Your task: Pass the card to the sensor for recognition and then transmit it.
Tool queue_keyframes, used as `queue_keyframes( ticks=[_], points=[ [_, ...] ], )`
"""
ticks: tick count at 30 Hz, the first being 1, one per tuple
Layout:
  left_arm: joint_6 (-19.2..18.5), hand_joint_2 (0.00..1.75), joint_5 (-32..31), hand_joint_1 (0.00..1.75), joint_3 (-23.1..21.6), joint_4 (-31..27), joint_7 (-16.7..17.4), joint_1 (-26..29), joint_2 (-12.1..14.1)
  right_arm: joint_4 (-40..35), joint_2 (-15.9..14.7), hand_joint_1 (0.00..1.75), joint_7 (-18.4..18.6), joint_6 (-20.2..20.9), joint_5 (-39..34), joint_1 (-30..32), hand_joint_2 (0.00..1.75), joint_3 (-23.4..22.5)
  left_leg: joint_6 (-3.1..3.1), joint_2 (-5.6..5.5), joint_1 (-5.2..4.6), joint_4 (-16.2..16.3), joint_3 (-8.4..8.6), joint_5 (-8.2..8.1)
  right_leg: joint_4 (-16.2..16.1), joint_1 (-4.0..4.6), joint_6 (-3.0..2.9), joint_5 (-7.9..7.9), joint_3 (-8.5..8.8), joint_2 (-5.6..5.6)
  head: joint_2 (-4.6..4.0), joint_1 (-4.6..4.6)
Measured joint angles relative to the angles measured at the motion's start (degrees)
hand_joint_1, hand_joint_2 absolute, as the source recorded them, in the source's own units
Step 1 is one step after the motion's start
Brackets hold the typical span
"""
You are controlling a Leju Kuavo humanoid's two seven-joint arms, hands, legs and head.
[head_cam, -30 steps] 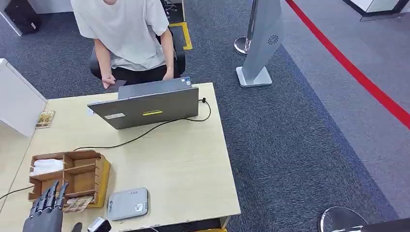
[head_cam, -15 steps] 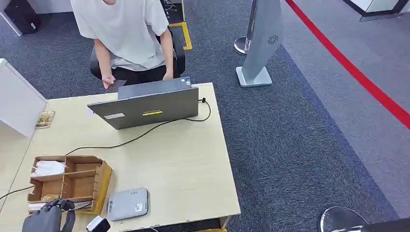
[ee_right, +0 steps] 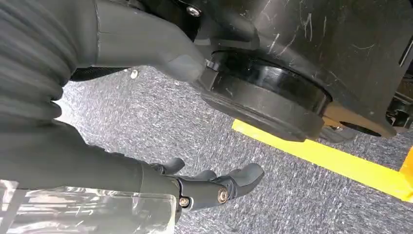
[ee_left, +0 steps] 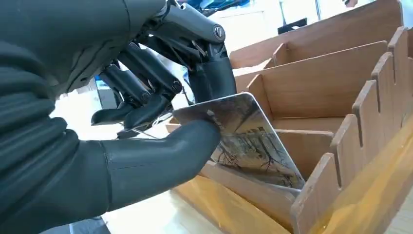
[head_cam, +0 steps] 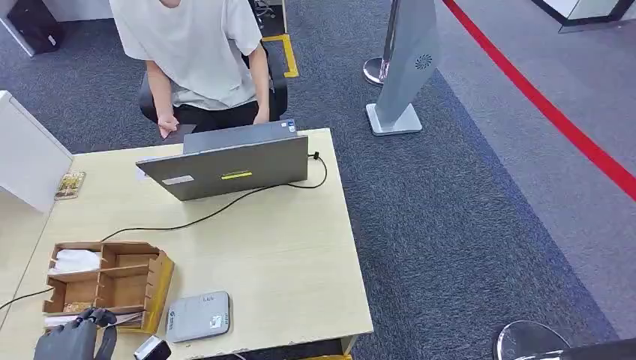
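The left robot hand (ee_left: 146, 117) pinches the card (ee_left: 248, 139) between its thumb and the darker fingers (ee_left: 214, 78), right at the card's upper corner. The card is tilted, its lower edge still down in the front compartment of the wooden box (head_cam: 112, 281), which stands at the bench's (head_cam: 285, 247) front left corner. In the head view the left robot hand (head_cam: 75, 337) sits curled over the box's near edge.

The card looks thin, stiff and glossy, so it is probably light but slippery. A corner pinch may let it swivel. A hold further in along the short edge, thumb flat on the printed face, would likely be steadier. Lifting it straight up out of the slot should keep it from catching on the notched divider.

The grey sensor (head_cam: 199, 316) lies flat just beside the box, along the bench's front edge. The right robot hand (ee_right: 214, 187) hangs over the carpet with fingers loosely apart, holding nothing. A laptop (head_cam: 225, 161) stands at the far edge, a person (head_cam: 199, 52) seated behind it.
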Motion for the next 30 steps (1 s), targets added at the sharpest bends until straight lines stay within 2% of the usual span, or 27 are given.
queue_keyframes(
  ticks=[5, 11, 18, 25, 30],
  points=[
    [-2.19, 1.75, -1.9, 1.75, 0.44, -2.18, 0.0, 0.35, 0.98, 0.0, 0.0, 0.0, 0.07, 0.0, 0.33, 0.04, 1.75, 0.0, 0.0, 0.0, 0.0, 0.0, 0.0, 0.0, 0.0, 0.0, 0.0, 0.0, -0.01, 0.0, 0.0, -0.02],
    [-5.03, 1.75, -4.55, 1.75, 0.96, -8.51, -0.86, 0.66, 3.54, -0.2, 0.0, 0.0, 1.51, 0.0, 2.32, 0.58, 1.75, -0.44, 0.0, -0.01, 0.01, 0.0, 0.0, 0.0, 0.0, 0.01, 0.0, 0.0, -0.02, -0.01, 0.0, 0.0],
    [-6.25, 1.75, -6.52, 1.75, 5.92, -17.05, -9.04, -2.06, 4.52, -0.85, -0.02, 0.0, 1.64, 0.0, 2.82, 1.21, 1.75, -1.46, 0.02, -0.03, 0.01, 0.0, 0.02, 0.03, 0.0, 0.01, 0.0, 0.01, -0.01, -0.03, 0.0, 0.0],
    [-6.65, 1.75, -3.63, 1.75, 10.23, -18.14, -11.82, -13.25, 4.41, 0.11, 0.0, 0.0, -1.15, 0.43, -0.33, -0.3, 1.75, -0.51, -0.01, -0.14, 0.01, 0.0, 0.01, 0.19, 0.01, 0.01, -0.04, 0.11, -0.01, -0.18, 0.0, -0.02],
    [-5.36, 1.75, -3.08, 1.75, 11.56, -14.66, -12.72, -22.9, 3.56, 2.89, 0.46, 0.0, -4.42, 1.95, -3.7, -2.54, 1.75, 1.97, -0.03, -0.14, -0.02, 0.01, 0.02, 0.28, 0.02, 0.01, -0.04, 0.19, -0.02, -0.18, -0.02, -0.24]
  ],
)
